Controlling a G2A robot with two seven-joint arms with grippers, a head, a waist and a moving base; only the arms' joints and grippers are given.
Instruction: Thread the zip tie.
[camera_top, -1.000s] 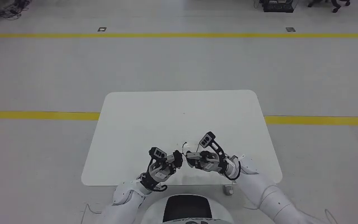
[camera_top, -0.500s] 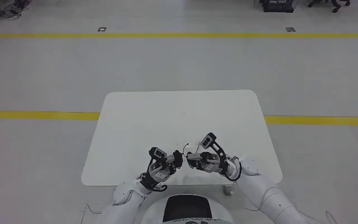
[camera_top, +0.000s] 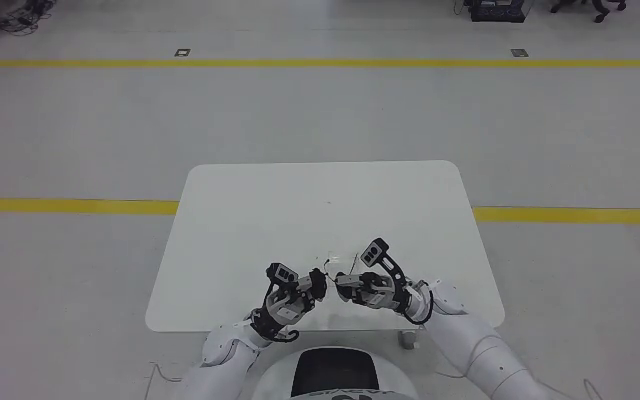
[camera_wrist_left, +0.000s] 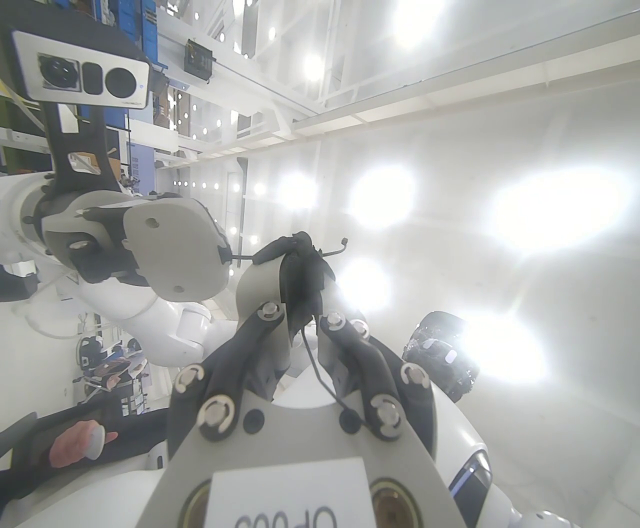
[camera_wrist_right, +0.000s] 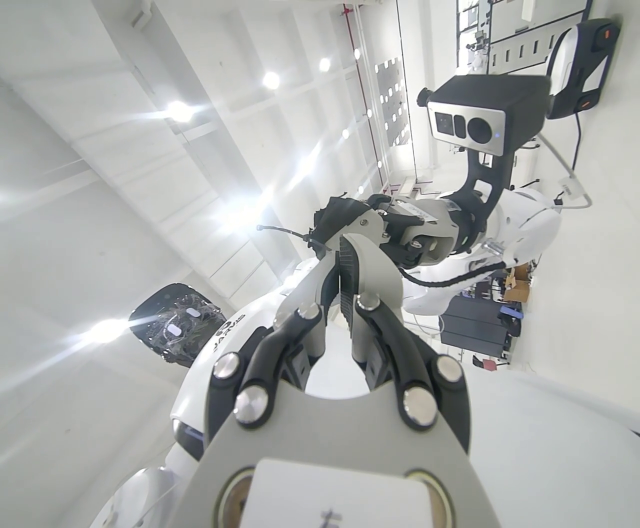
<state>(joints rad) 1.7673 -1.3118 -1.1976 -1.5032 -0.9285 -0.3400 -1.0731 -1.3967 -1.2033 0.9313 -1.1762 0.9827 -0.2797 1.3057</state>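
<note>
One white counter (camera_top: 320, 200) spreads wide, its top running off toward the far and side edges (the arms crowd only the near edge). Over that near edge, the left gripper (camera_wrist_left: 300, 252) has its jaws pressed together on the black zip tie (camera_wrist_left: 242, 258). The right gripper (camera_wrist_right: 342, 250), just beside it, pinches the same tie. One thin end pokes free toward the counter's middle.

White rounded shells cover the arms (camera_top: 480, 350). The left gripper (camera_wrist_left: 300, 260) and right gripper (camera_wrist_right: 345, 255) have grey fingers (camera_wrist_left: 260, 285), black links (camera_wrist_left: 250, 340) and silver screws (camera_wrist_left: 215, 415); a thin black length of the zip tie runs between the left gripper's links.
</note>
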